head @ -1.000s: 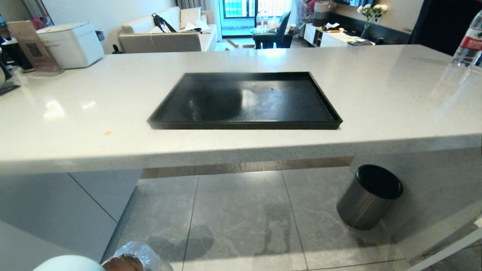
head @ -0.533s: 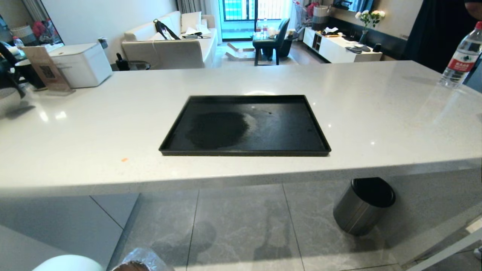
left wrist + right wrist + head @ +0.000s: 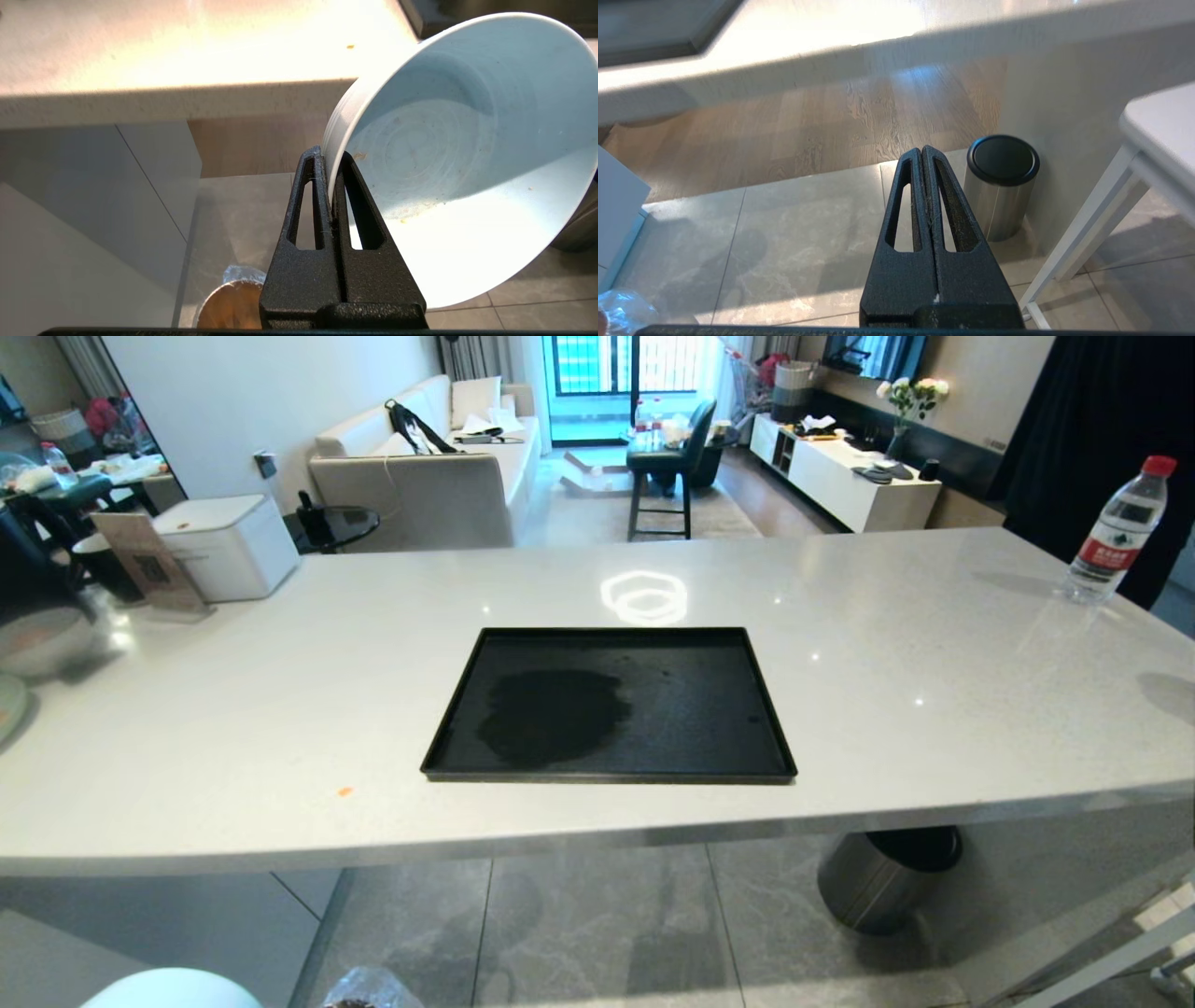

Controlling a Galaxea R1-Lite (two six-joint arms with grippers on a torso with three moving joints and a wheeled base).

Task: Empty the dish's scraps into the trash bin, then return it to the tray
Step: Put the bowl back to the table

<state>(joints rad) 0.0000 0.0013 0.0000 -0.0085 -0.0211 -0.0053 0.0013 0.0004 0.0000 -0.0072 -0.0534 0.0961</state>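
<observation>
My left gripper (image 3: 329,156) is shut on the rim of the dish (image 3: 458,154), a pale light-blue bowl held tilted below the counter's front edge. Only crumbs and smears show inside it; the scraps are out of view. In the head view the dish (image 3: 173,989) peeks in at the lower left corner. Beside it on the floor stands the trash bin (image 3: 369,989), bag-lined, its coppery inside (image 3: 231,305) under the gripper. The black tray (image 3: 691,709) lies bare on the middle of the counter. My right gripper (image 3: 921,151) hangs shut and holds nothing, above the floor tiles.
The white counter (image 3: 280,709) spans the view, with a small orange bit (image 3: 344,791) near its front. A steel bin with a black top (image 3: 882,882) stands under its right part. A water bottle (image 3: 1116,532), a white box (image 3: 229,546) and a greyish bowl (image 3: 42,639) sit along the sides.
The whole head view has shifted: the camera has risen and looks down on the countertop from higher. The steel bin is now partly behind the counter's edge. Neither arm has moved.
</observation>
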